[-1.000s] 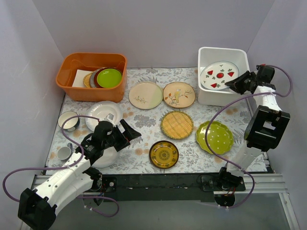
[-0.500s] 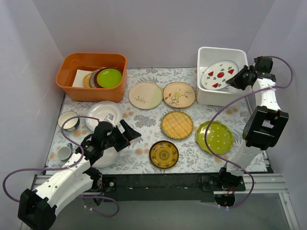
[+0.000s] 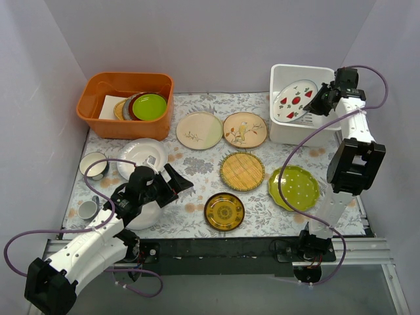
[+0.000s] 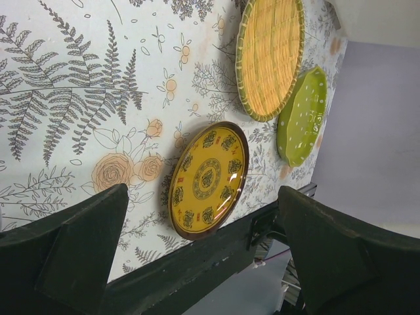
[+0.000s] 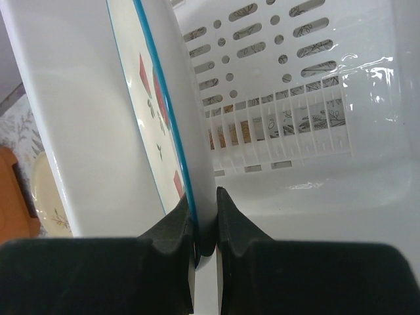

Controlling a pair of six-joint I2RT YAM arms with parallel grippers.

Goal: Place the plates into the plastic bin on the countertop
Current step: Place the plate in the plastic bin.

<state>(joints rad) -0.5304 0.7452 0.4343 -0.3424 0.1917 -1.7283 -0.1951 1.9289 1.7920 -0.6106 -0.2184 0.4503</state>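
Bench (image 3: pixel 197 197): pale grey, fern and orange-flower print.

Orange tub (image 3: pixel 92 108), far left corner: stacked plates inside, plain lime-green one on top.

White plastic bin (image 3: pixel 283 134), far right corner, slotted vents in its floor.

Red-wedge plate (image 3: pixel 295 100): inside the bin, tipped steeply on edge, blue-rimmed, close against the bin's left wall.

Plates lying flat on the bench:
- plain white plate (image 3: pixel 141 154), left;
- dotted lime-green plate (image 3: pixel 293 188), right;
- yellow woven-look plate (image 3: pixel 242 170), middle;
- cream sprig plate (image 3: pixel 199 130) and tan bird plate (image 3: pixel 245 130), side by side at the far side;
- amber patterned plate (image 3: pixel 224 211), nearest.

Right gripper (image 3: pixel 314 105): clenched on the red-wedge plate's rim, over the bin.

Left gripper (image 3: pixel 172 180): spread wide, holding nothing, low over the bench just left of the amber plate.
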